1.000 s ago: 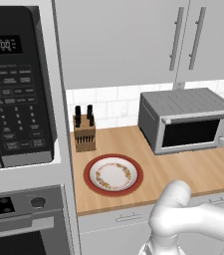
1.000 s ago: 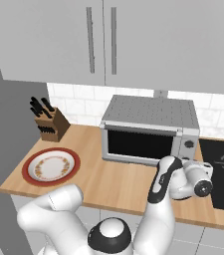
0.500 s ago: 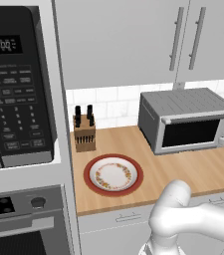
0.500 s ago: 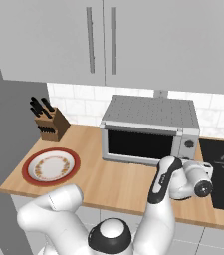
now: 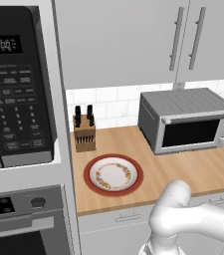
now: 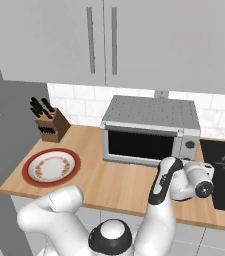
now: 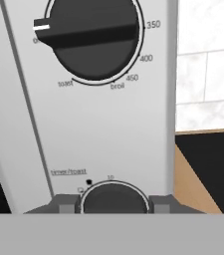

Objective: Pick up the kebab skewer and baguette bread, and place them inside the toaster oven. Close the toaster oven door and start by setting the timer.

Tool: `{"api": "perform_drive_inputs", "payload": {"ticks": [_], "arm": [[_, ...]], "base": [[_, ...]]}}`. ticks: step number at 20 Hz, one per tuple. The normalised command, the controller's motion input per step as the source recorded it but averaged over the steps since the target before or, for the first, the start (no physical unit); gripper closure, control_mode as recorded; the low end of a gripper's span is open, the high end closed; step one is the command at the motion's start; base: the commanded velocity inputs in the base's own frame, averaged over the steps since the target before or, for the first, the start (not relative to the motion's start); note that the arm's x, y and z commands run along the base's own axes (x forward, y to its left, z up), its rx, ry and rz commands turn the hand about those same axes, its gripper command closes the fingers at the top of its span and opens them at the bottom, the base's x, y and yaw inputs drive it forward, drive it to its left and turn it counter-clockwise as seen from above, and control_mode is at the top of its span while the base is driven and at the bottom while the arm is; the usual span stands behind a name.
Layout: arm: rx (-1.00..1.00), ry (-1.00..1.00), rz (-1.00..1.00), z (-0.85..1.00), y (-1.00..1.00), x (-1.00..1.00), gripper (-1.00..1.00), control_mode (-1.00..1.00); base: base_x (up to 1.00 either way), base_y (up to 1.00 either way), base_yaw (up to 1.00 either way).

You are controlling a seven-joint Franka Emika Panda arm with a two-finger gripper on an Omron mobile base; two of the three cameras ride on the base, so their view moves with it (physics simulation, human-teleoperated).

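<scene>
Fingers Open Around the Timer Knob

Close up, through the hand view: toaster oven (image 7: 98,129) control panel faced square on. Temperature dial (image 7: 91,37) seen at 12 o'clock of that picture, ringed by the words toast, broil and numbers. Timer knob (image 7: 113,199) found at 6 o'clock, under a "timer/toast" label, with one dark finger tip (image 7: 66,203) at its 9 o'clock side and the other at its 3 o'clock side. Gripper (image 7: 113,203) thus open astride the knob, jaws on both flanks. White tile and black cooktop (image 7: 208,169) glimpsed at 3 o'clock.

From the right base view: whole grey box (image 6: 151,131) made out on the wooden counter (image 6: 119,182), toaster oven door (image 6: 143,145) shut upright, bar handle along its top edge. Hand (image 6: 196,175) held at the box's knob end, at 4 o'clock of the oven. Red-rimmed plate (image 6: 51,166) lying at 9 o'clock, knife block (image 6: 51,124) behind it.

From the left base view: big black microwave (image 5: 16,84) shown at 9 o'clock, wall oven (image 5: 24,219) below it; plate (image 5: 113,175) bare at centre.

Skewer and baguette not made out anywhere; presumably hidden behind the dark glass, but could not tell.
</scene>
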Motion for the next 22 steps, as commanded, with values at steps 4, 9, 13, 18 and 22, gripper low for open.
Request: {"api": "perform_drive_inputs", "payload": {"ticks": [4,9,13,18,22], "arm": [[0.00,0.00,0.00,-0.11,0.00,0.12,1.00,-1.00],[0.00,0.00,0.00,-0.11,0.00,0.08,1.00,-1.00],[0.00,0.01,0.00,0.00,0.00,0.00,1.00,-1.00],[0.07,-0.03,0.00,-0.01,-0.02,0.00,1.00,-1.00],[0.08,-0.09,0.00,-0.04,0.00,-0.05,1.00,-1.00]], "base": [[0.00,0.00,0.00],[0.00,0.00,0.00],[0.00,0.00,0.00],[0.00,0.00,0.00],[0.00,0.00,0.00]]}}
